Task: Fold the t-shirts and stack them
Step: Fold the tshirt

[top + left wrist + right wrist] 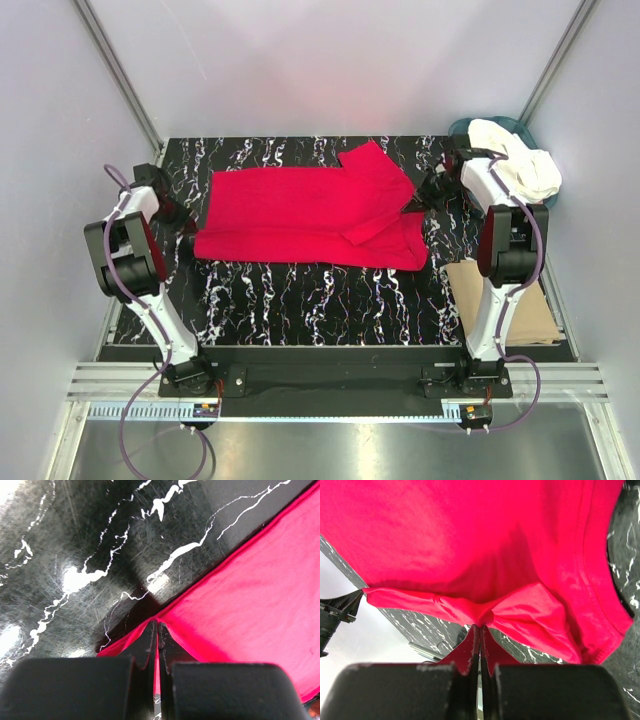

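red cloth first: your red t-shirt (300,215) lies spread across the middle of the black marbled table (300,300). your left gripper (157,626) is clamped on its left corner, and your right gripper (480,628) pinches a bunched fold at its right side. cream-white t-shirts (518,160) sit heaped in the teal basket (463,126), far right corner.

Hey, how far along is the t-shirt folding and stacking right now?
Done: little; the red t-shirt lies spread on the table, one flap at its right end turned over. In hand: the left gripper and right gripper are each shut on its edge, at opposite ends. Left: finishing its folds, then the cream-white shirts heaped in the teal basket; nothing is stacked yet.
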Action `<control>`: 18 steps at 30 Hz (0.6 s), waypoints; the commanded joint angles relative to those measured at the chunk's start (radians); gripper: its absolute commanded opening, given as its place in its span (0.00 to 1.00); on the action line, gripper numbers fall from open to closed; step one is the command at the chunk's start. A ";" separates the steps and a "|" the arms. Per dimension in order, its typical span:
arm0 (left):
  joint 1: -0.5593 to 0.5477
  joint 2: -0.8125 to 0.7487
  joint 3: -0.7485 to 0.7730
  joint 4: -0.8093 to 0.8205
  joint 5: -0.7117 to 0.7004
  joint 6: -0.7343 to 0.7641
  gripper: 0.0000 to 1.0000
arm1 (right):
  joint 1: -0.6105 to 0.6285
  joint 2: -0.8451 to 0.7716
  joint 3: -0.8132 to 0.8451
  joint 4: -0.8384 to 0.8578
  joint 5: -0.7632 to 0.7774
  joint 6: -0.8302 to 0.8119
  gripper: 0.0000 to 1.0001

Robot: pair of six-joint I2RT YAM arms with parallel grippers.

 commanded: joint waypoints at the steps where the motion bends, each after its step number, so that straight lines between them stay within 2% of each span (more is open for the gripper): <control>1: -0.008 -0.015 0.034 0.020 -0.002 0.000 0.00 | -0.007 0.029 0.067 0.000 -0.008 -0.012 0.00; 18: -0.011 0.007 0.048 0.020 0.019 0.010 0.00 | -0.013 0.121 0.144 -0.001 -0.016 -0.020 0.00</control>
